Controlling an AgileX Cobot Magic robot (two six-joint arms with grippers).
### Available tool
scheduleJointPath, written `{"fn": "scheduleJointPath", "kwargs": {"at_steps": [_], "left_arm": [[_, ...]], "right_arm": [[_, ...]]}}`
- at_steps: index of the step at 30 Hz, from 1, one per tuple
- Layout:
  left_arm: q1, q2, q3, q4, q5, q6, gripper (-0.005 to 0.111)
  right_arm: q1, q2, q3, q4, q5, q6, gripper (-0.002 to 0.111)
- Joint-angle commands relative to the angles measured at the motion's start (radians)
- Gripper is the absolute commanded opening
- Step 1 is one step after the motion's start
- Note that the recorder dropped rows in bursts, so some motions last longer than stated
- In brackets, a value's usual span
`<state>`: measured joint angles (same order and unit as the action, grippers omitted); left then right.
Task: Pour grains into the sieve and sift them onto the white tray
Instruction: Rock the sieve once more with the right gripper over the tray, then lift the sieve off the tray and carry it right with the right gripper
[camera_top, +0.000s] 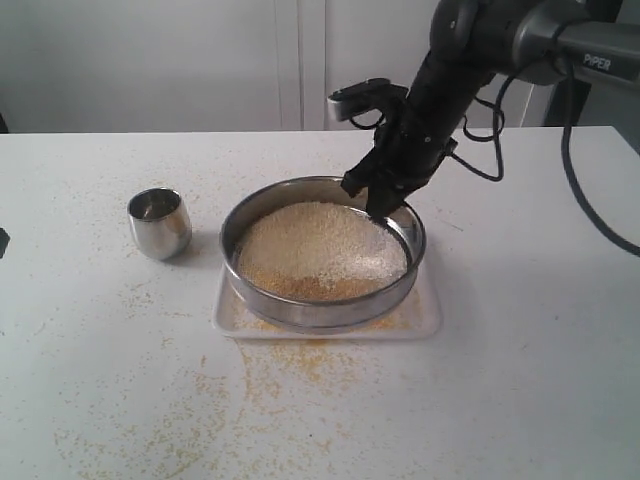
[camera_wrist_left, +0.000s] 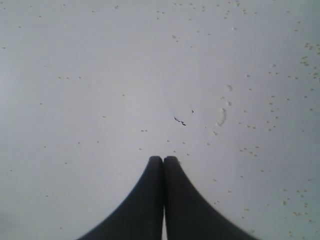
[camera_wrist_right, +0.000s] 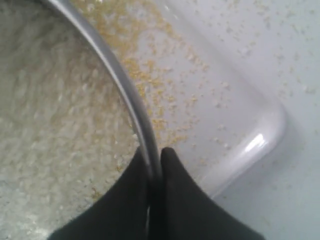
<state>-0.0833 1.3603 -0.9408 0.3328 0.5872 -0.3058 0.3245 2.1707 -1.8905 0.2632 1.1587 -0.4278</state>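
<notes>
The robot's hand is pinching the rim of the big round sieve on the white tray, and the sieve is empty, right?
Not quite. The sieve isn't empty: a pale heap of grains fills it, as the exterior view shows. The rest is right: the right gripper pinches its rim, and it sits on the white tray.

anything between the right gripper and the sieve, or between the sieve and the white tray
Nothing visible. The right gripper has its jaws shut on the rim of the sieve, which sits right over the white tray. The cup stands apart, off to one side.
</notes>
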Motion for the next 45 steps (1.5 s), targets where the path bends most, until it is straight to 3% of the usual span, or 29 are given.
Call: {"fn": "scheduleJointPath", "kwargs": {"at_steps": [1, 3, 4, 8, 9, 11, 13, 15, 18, 19, 23, 25, 28, 29, 32, 33, 34, 37, 38, 41, 42, 45], "left_arm": [[0.002, -0.011, 0.003, 0.005, 0.009, -0.005, 0.0], [0.002, -0.011, 0.003, 0.005, 0.009, -0.005, 0.0], [0.002, -0.011, 0.003, 0.005, 0.009, -0.005, 0.0], [0.002, -0.011, 0.003, 0.005, 0.009, -0.005, 0.0], [0.002, -0.011, 0.003, 0.005, 0.009, -0.005, 0.0], [0.002, -0.011, 0.003, 0.005, 0.009, -0.005, 0.0], [0.002, -0.011, 0.003, 0.005, 0.009, -0.005, 0.0], [0.002, -0.011, 0.003, 0.005, 0.009, -0.005, 0.0], [0.002, -0.011, 0.003, 0.005, 0.009, -0.005, 0.0], [0.002, -0.011, 0.003, 0.005, 0.009, -0.005, 0.0], [0.002, -0.011, 0.003, 0.005, 0.009, -0.005, 0.0], [0.002, -0.011, 0.003, 0.005, 0.009, -0.005, 0.0], [0.002, -0.011, 0.003, 0.005, 0.009, -0.005, 0.0], [0.002, -0.011, 0.003, 0.005, 0.009, -0.005, 0.0], [0.002, -0.011, 0.003, 0.005, 0.009, -0.005, 0.0], [0.002, -0.011, 0.003, 0.005, 0.009, -0.005, 0.0], [0.002, -0.011, 0.003, 0.005, 0.009, -0.005, 0.0], [0.002, -0.011, 0.003, 0.005, 0.009, -0.005, 0.0], [0.002, -0.011, 0.003, 0.005, 0.009, -0.005, 0.0], [0.002, -0.011, 0.003, 0.005, 0.009, -0.005, 0.0], [0.002, -0.011, 0.003, 0.005, 0.009, -0.005, 0.0], [0.002, -0.011, 0.003, 0.005, 0.009, -0.005, 0.0]], "right_arm": [[-0.01, -0.015, 0.013, 0.093, -0.078, 0.136, 0.0], [0.006, -0.021, 0.014, 0.142, 0.009, -0.191, 0.0], [0.006, -0.031, 0.019, 0.11, 0.032, -0.216, 0.0], [-0.014, -0.037, 0.033, 0.092, -0.16, 0.229, 0.0], [-0.011, -0.034, 0.037, 0.15, -0.156, 0.209, 0.0], [0.007, -0.037, 0.038, 0.226, -0.057, -0.094, 0.0], [0.013, -0.052, 0.043, 0.173, 0.062, -0.398, 0.0], [0.005, -0.059, 0.061, 0.07, 0.004, -0.271, 0.0], [-0.018, -0.055, 0.075, 0.072, -0.185, 0.263, 0.0], [-0.018, -0.055, 0.077, 0.116, -0.185, 0.219, 0.0], [0.013, -0.072, 0.077, 0.21, -0.073, -0.328, 0.0], [0.011, -0.074, 0.077, 0.102, -0.15, -0.222, 0.0], [-0.006, -0.074, 0.077, 0.034, -0.257, 0.298, 0.0], [-0.006, -0.074, 0.077, 0.08, -0.231, 0.242, 0.0], [0.025, -0.079, 0.077, 0.151, -0.066, -0.309, 0.0], [0.025, -0.079, 0.077, 0.113, -0.049, -0.35, 0.0], [0.025, -0.076, 0.077, 0.062, -0.087, -0.259, 0.0], [0.0, -0.072, 0.078, 0.037, -0.204, 0.299, 0.0], [0.0, -0.072, 0.078, 0.095, -0.193, 0.245, 0.0], [0.022, -0.086, 0.078, 0.148, -0.111, -0.16, 0.0], [0.023, -0.086, 0.078, 0.111, -0.117, -0.16, 0.0], [-0.002, -0.09, 0.078, -0.095, -0.202, 0.078, 0.0]]}}
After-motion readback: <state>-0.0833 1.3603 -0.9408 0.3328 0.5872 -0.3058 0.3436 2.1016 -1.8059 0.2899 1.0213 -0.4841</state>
